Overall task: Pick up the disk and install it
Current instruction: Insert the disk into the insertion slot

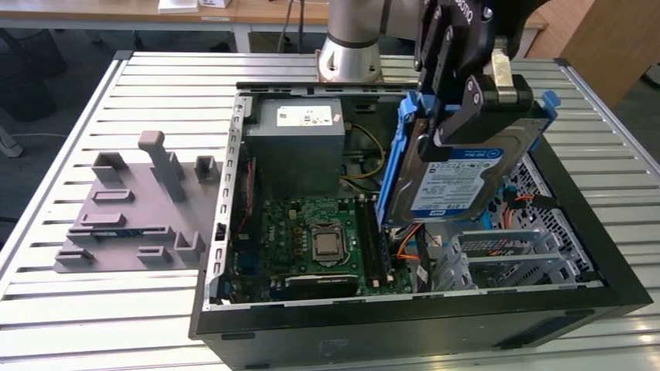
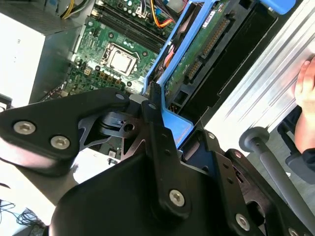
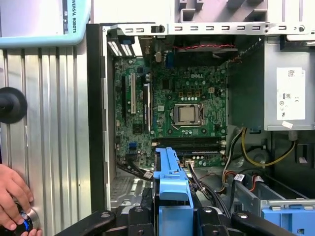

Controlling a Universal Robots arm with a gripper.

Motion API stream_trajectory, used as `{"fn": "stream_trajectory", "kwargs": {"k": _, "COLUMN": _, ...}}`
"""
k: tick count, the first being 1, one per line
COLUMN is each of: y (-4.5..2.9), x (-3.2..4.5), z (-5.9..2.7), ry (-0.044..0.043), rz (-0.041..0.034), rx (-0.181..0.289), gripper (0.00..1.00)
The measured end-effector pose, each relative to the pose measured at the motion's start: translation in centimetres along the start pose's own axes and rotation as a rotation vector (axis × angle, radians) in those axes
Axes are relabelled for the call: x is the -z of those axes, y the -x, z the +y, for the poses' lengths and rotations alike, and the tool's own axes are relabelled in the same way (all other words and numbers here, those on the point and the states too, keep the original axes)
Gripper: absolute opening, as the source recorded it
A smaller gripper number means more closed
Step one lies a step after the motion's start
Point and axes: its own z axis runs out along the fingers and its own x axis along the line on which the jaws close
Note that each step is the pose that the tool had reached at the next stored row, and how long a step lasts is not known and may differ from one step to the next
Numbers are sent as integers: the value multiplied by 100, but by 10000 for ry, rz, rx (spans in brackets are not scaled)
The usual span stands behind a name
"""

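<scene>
- Gripper [image 1: 461, 124] pinches the disk [image 1: 459, 182] by its upper edge, holding it upright over the open case [image 1: 413, 318].
- Motherboard [image 1: 320, 232] and drive cage [image 1: 505, 259] lie beneath.
- Hand [image 3: 12, 201] rests at the table [image 3: 59, 123] edge.

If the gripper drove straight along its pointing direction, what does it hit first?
Probably the orange cables just under the disk, between the motherboard and the drive cage. The disk, clamped in the gripper, leads and would touch first. Depth is unclear.
</scene>
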Motion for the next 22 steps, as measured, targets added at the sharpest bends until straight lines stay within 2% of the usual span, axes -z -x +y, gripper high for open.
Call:
{"fn": "stream_trajectory", "kwargs": {"k": 9, "y": -172, "x": -23, "z": -51, "ry": 0, "rz": 0, "rx": 0, "gripper": 36}}
{"fn": "stream_trajectory", "kwargs": {"k": 22, "y": -215, "x": -49, "z": -305, "ry": 1, "rz": -7, "rx": 0, "gripper": 36}}
